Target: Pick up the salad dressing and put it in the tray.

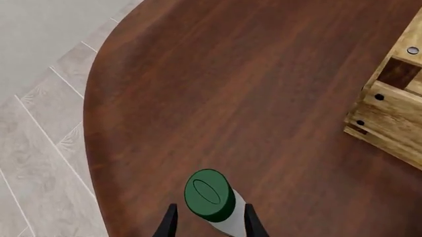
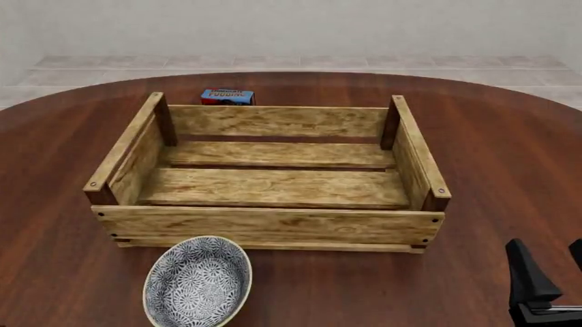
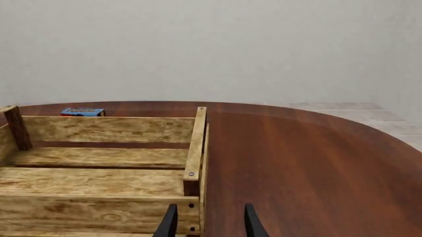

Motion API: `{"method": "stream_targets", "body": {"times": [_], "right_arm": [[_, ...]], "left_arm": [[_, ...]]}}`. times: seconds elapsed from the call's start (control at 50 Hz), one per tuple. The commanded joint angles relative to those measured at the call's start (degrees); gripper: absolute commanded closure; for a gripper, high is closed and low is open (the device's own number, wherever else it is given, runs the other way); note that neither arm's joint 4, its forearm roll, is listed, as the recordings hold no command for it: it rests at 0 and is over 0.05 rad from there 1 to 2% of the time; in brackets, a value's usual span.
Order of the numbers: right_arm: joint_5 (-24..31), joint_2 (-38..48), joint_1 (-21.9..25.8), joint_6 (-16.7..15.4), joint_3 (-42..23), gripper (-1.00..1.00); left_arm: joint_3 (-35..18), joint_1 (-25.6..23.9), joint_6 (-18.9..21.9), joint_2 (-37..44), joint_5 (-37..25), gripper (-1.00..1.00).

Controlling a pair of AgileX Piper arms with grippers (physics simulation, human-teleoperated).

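At the bottom edge of the left wrist view, the left gripper (image 1: pixel 209 223) had its two dark fingers on either side of the salad dressing (image 1: pixel 214 200), the white bottle's body sitting between them and its dark green cap facing the camera. The fingers stood wide open around the bottle, not yet clamped on it. The bottle stood on the table (image 1: pixel 250 98). A corner of the tray (image 1: pixel 392 106) showed at the right edge of that frame, well apart from the bottle.

In the front view, neither the bottle nor the left gripper appeared. At the lower right corner, the right gripper (image 2: pixel 553 271) showed as dark fingers with a gap between them, holding nothing. In the right wrist view its fingers (image 3: pixel 169 223) stood parted at the bottom centre, just beside the crate's near right corner.

At the lower left of the front view, the patterned bowl (image 2: pixel 198 281) sat just in front of the crate's near wall. The crate filled the middle of the frame, with nothing on its slatted floor. Beyond its far wall, in the upper left, the small blue-and-red pudding box (image 2: pixel 226 97) lay on the table.
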State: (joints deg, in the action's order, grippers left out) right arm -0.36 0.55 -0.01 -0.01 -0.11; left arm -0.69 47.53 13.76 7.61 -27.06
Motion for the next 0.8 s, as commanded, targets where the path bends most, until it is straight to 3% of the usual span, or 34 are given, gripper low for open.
{"method": "stream_targets", "body": {"times": [0.02, 0.66, 0.68, 0.8], "right_arm": [[0.00, 0.00, 0.00, 0.00, 0.00, -1.00], [0.00, 0.01, 0.00, 0.01, 0.00, -1.00], [0.00, -0.02, -0.01, 0.00, 0.00, -1.00], [0.00, -0.02, 0.00, 0.00, 0.00, -1.00]], "left_arm": [[0.66, -0.03, 0.11, 3.14, 3.43, -1.00], [0.66, -1.55, -0.35, 4.54, 4.25, -1.00], [0.65, -1.65, -0.59, 4.33, 4.15, 1.00], [0.64, -1.99, -0.74, 3.21, 3.05, 1.00]]}}
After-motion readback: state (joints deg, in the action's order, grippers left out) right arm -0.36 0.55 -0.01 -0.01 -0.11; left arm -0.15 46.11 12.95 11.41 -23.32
